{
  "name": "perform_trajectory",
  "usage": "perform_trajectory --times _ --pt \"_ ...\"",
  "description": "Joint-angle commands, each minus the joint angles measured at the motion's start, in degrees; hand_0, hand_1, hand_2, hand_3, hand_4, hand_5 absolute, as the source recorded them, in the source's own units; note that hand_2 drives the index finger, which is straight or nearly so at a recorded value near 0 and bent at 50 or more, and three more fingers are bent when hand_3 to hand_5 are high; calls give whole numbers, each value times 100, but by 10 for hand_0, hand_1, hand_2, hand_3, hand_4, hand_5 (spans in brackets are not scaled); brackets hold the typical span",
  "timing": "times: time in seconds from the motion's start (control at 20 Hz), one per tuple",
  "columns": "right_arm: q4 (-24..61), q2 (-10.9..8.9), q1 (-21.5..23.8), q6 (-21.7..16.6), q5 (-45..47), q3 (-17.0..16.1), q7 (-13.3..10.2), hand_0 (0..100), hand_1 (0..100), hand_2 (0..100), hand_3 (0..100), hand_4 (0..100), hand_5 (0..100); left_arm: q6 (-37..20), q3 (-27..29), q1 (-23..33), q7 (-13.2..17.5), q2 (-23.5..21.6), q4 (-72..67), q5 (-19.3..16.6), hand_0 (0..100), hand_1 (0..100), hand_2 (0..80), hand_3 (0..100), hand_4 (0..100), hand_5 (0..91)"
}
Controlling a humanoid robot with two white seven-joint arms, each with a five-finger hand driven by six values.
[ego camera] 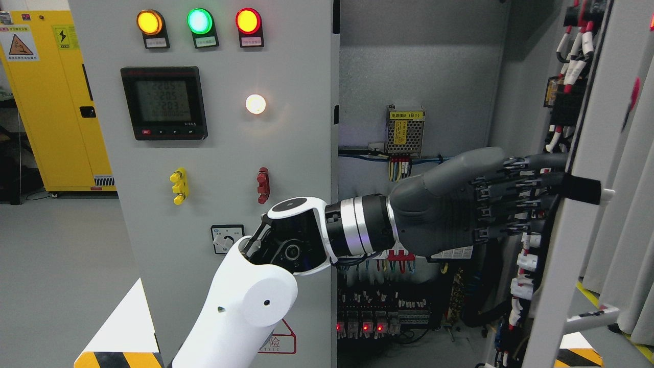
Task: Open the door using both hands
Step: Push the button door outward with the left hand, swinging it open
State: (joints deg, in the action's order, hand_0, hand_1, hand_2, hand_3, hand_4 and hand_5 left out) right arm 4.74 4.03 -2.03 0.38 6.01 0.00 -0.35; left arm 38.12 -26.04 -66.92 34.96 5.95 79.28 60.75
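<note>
My left arm, white at the forearm with a black and silver wrist, reaches in from the lower left and stretches across the picture to the right. Its dark grey robot hand (511, 197) has its fingers (531, 179) straight and open against the inner edge of the pale grey metal cabinet door (587, 168), which stands swung wide open at the right, edge-on to me, with white and red wiring clipped along its inner face. My right robot hand is out of sight. The open cabinet interior (419, 87) shows a small perforated power supply box (405, 131) and rows of terminals with red lights below. To the left stands a fixed grey panel (214, 153) with orange, green and red lamps and a black meter. I judge the risks to be my fingers slipping off the thin edge if I push at an angle, or catching the door's wiring, since they sit very near it.
</note>
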Motion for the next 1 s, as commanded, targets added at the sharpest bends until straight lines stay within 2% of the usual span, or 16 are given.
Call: perform_trajectory --times 0.0,0.1,0.55,0.95 --pt "0 -8 0 -2 -3 167 0 0 500 40 0 0 0 -76 -269 -23 -85 363 -9 -81 120 556 0 0 0 0" --pt "0 -8 0 -2 6 167 0 0 500 40 0 0 0 -102 -375 -40 -173 363 -26 -81 120 556 0 0 0 0" --pt "0 -8 0 -2 -3 167 0 0 500 40 0 0 0 -524 -902 -304 -173 380 -255 7 120 556 0 0 0 0" --pt "0 1 0 -2 6 167 0 0 500 40 0 0 0 -928 -1280 -690 -226 415 -588 262 120 556 0 0 0 0"
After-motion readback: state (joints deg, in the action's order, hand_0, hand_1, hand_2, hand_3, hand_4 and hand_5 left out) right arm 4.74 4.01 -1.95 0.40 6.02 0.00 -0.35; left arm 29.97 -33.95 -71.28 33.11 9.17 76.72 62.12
